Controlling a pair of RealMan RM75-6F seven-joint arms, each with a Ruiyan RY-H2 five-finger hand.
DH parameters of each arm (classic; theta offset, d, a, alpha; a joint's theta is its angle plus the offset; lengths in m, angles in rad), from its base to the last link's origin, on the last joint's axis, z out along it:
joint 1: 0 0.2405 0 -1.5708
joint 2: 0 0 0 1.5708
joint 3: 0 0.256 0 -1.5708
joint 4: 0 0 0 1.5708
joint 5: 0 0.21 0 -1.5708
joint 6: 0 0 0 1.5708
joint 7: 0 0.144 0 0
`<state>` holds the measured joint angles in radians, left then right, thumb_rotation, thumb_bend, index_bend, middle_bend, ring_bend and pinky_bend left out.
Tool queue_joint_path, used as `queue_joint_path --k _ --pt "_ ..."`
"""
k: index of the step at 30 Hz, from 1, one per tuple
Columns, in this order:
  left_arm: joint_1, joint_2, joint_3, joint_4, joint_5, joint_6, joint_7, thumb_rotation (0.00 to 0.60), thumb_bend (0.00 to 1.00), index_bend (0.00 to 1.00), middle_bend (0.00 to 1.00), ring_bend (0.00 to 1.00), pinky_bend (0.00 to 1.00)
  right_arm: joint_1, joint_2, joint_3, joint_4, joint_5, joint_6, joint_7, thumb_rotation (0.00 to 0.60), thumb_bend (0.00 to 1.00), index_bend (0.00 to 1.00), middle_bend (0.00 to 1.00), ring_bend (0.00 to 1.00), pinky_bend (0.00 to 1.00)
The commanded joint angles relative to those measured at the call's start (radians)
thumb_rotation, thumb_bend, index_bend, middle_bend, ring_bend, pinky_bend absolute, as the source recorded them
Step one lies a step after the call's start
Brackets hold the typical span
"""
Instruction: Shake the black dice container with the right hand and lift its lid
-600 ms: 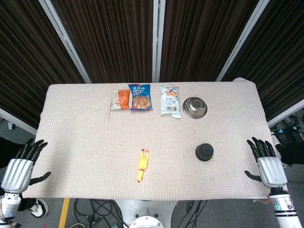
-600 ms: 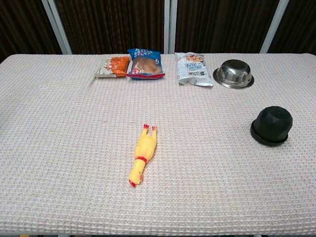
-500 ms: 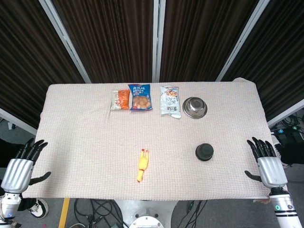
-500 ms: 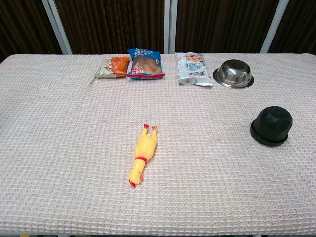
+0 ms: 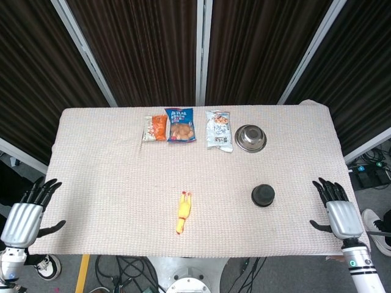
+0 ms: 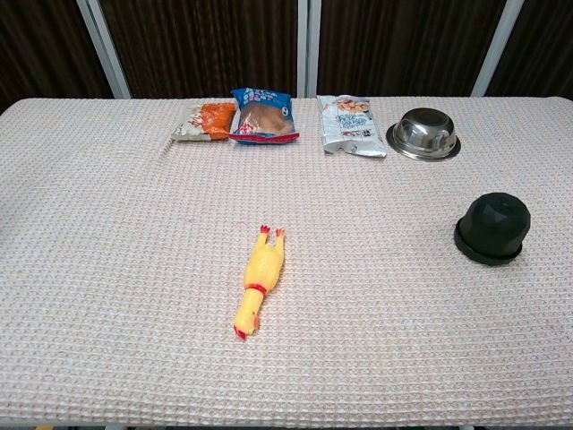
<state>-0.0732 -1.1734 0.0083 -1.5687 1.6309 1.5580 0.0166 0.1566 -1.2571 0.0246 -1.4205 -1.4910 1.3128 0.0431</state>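
Note:
The black dice container (image 5: 263, 195) (image 6: 492, 227) stands on the table, right of centre, with its domed lid on its base. My right hand (image 5: 335, 209) hovers at the table's right edge, well to the right of the container, fingers spread and holding nothing. At the left edge my left hand (image 5: 25, 210) is also spread and empty. Neither hand appears in the chest view.
A yellow rubber chicken (image 5: 182, 212) (image 6: 256, 291) lies near the table's middle front. Along the back stand an orange snack bag (image 5: 156, 127), a blue snack bag (image 5: 180, 125), a white snack bag (image 5: 219, 129) and a steel bowl (image 5: 250, 138) (image 6: 423, 134). A woven cloth covers the table (image 5: 110, 177).
My right hand has shifted slightly left and away from the table's right edge. The container, the other objects and my left hand have not moved.

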Motion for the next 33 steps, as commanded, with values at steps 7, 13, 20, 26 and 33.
queue_joint_path --k 7,13,20,26,33 --pt "-0.001 -0.014 -0.002 0.02 -0.006 -0.003 -0.011 0.6 0.09 0.13 0.11 0.03 0.17 0.069 -0.058 0.018 0.024 0.018 -0.1 0.09 0.6 0.02 0.0 0.04 0.0 0.0" --pt "-0.003 -0.008 0.002 0.039 -0.019 -0.022 -0.035 0.6 0.09 0.13 0.11 0.03 0.17 0.144 -0.086 0.041 0.036 0.069 -0.235 0.115 0.6 0.03 0.0 0.04 0.0 0.0" --pt "-0.002 -0.009 -0.001 0.048 -0.022 -0.017 -0.051 0.6 0.09 0.13 0.11 0.03 0.17 0.209 -0.136 0.056 0.045 0.095 -0.321 0.104 0.6 0.03 0.0 0.04 0.0 0.0" --pt "-0.006 -0.004 -0.001 0.041 -0.017 -0.02 -0.054 0.6 0.09 0.13 0.11 0.03 0.17 0.24 -0.16 0.061 0.044 0.115 -0.358 0.096 0.6 0.03 0.0 0.04 0.0 0.0" --pt "-0.007 -0.005 -0.001 0.042 -0.019 -0.021 -0.055 0.6 0.09 0.13 0.11 0.03 0.17 0.261 -0.194 0.067 0.07 0.143 -0.374 0.065 0.6 0.03 0.0 0.05 0.0 0.0"
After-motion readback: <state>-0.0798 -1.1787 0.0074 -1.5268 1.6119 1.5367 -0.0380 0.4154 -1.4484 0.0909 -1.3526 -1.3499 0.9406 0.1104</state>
